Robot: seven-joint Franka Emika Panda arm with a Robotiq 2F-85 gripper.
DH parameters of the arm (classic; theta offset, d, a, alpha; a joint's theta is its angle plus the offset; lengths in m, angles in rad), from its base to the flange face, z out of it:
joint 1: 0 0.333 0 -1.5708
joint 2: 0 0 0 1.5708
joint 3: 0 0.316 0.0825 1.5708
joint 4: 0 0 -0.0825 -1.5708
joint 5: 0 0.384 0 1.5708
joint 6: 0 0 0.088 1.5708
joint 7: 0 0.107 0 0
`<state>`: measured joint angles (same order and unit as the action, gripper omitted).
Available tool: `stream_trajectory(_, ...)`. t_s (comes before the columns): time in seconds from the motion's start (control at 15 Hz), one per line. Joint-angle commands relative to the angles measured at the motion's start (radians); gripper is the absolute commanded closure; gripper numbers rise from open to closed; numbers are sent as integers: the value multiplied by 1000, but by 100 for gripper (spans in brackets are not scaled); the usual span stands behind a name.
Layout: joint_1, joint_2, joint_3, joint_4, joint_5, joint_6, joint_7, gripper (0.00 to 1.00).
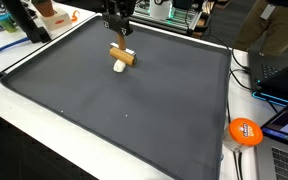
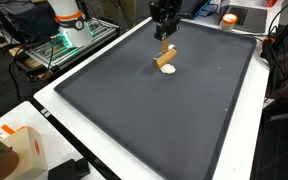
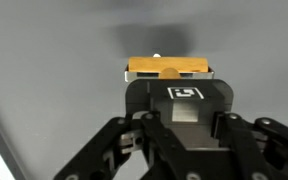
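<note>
I am pinching a tan wooden roller (image 3: pixel 167 67) between the fingers of my black gripper (image 3: pixel 169 76), which are closed on its handle. In an exterior view the roller is hanging tilted right under the gripper (image 1: pixel 119 44), over the far middle of the dark grey mat (image 1: pixel 134 120). A small white round piece (image 1: pixel 119 68) is lying just near of the roller; I cannot tell whether they are touching.

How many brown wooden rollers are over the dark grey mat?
1. The brown wooden roller hangs over the dark grey mat, just below the tool, touching a small white round piece. No other roller shows in any view.
</note>
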<state>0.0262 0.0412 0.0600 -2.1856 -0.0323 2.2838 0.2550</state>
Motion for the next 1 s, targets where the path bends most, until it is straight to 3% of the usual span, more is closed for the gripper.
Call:
stream_trajectory(0.0,-2,21,-24,0,0,44,5,78)
stream_trajectory(0.13,-3,41,-32,7,7,59,2,78)
stream_trajectory(0.93,-3,129,-29,91,65,-143,-94,78)
